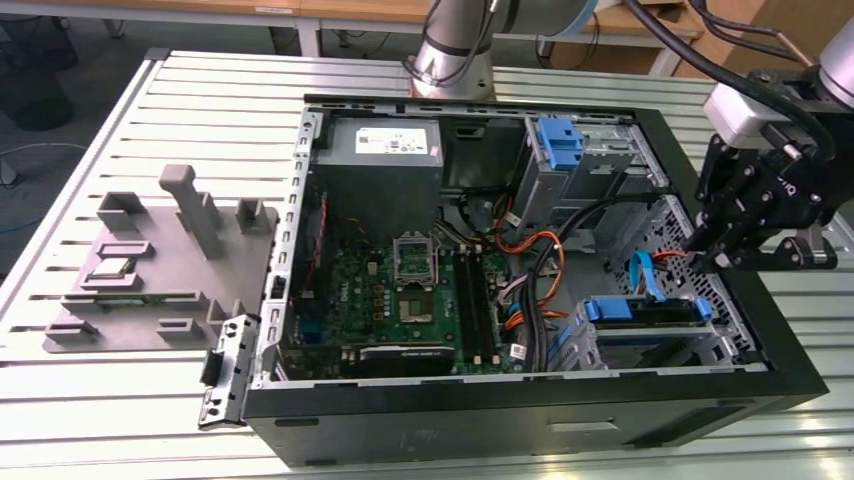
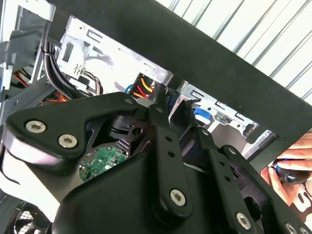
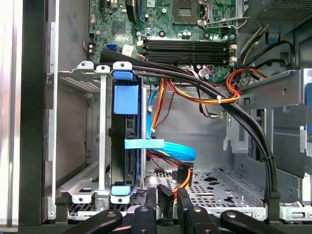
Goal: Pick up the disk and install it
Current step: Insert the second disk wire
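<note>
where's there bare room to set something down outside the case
Free: the slatted table beyond the grey fixture, and the strip in front of the case. Crowded: inside the case, where cables cross by the disk near the gripper.

Computer case (image 1: 747, 385) lies open on the slatted table (image 1: 200, 90). Disk (image 1: 645, 311) sits in the drive cage at the exterior view's right; motherboard (image 1: 400, 300) centre; fixture plate (image 1: 147, 270) outside, left. Gripper (image 1: 710, 262) hangs over the case's right wall.

The arm's brushed silver cylindrical base column (image 1: 447, 50) carries thick black cables. Its matte black, angular gripper (image 1: 727, 255) hangs below a white camera block (image 1: 747, 110). In the second wrist view, black linkage bars (image 2: 165, 161) carry round silver screws (image 2: 68, 141).
</note>
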{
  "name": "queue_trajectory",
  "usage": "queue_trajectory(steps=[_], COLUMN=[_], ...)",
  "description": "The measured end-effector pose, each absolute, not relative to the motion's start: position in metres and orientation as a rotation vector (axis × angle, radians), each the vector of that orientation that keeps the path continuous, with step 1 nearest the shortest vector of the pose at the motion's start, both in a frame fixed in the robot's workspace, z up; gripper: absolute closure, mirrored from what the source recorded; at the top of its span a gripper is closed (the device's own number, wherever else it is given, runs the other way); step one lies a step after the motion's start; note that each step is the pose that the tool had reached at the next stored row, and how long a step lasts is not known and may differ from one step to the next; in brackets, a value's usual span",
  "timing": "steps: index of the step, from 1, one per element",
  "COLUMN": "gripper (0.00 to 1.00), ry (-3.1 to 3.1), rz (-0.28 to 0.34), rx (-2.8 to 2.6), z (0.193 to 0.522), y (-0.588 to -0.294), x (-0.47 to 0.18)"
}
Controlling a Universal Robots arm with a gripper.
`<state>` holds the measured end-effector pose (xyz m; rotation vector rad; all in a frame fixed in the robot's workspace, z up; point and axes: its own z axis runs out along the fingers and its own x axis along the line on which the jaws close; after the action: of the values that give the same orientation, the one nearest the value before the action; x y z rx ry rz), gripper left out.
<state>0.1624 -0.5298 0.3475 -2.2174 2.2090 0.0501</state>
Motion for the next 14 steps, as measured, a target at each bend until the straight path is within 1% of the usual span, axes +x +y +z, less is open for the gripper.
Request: queue_trajectory(steps=[14], gripper=[0.69], ry=[2.209], rz=[0.051], rx=[-2.218], z=[0.3474], y=[-0.5294], x=[0.168])
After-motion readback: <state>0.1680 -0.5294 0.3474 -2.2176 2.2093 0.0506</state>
